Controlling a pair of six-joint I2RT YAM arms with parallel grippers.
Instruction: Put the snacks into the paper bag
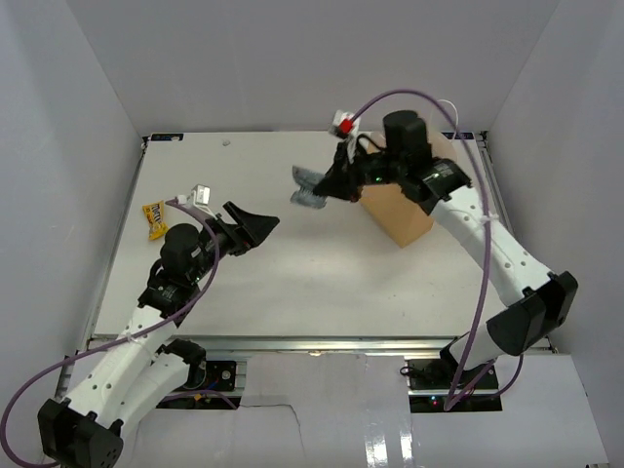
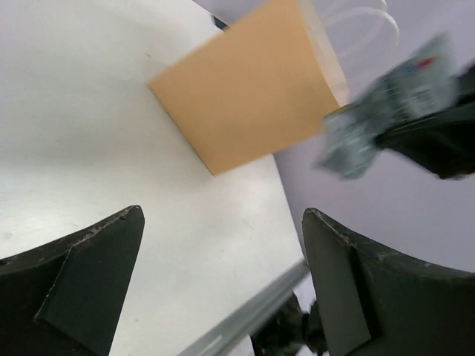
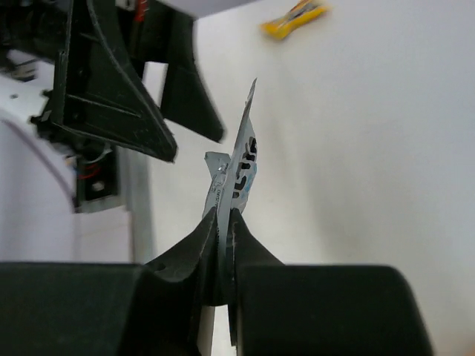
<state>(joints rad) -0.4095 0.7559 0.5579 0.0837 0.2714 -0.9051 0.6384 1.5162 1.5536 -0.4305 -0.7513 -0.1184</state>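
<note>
The tan paper bag (image 1: 402, 213) stands at the back right of the table; it also shows in the left wrist view (image 2: 249, 96) with white cord handles. My right gripper (image 1: 334, 183) is shut on a silver foil packet (image 1: 310, 187), holding it in the air just left of the bag; the packet shows edge-on between the jaws in the right wrist view (image 3: 236, 174) and blurred in the left wrist view (image 2: 386, 104). My left gripper (image 1: 255, 226) is open and empty over the table's left middle. A yellow packet (image 1: 154, 218) lies at the far left, seen also in the right wrist view (image 3: 293, 18).
White walls enclose the table on three sides. A metal rail (image 1: 312, 342) runs along the near edge. A purple cable (image 1: 485, 283) hangs along my right arm. A small white-grey camera (image 1: 203, 194) sits on the left arm's wrist.
</note>
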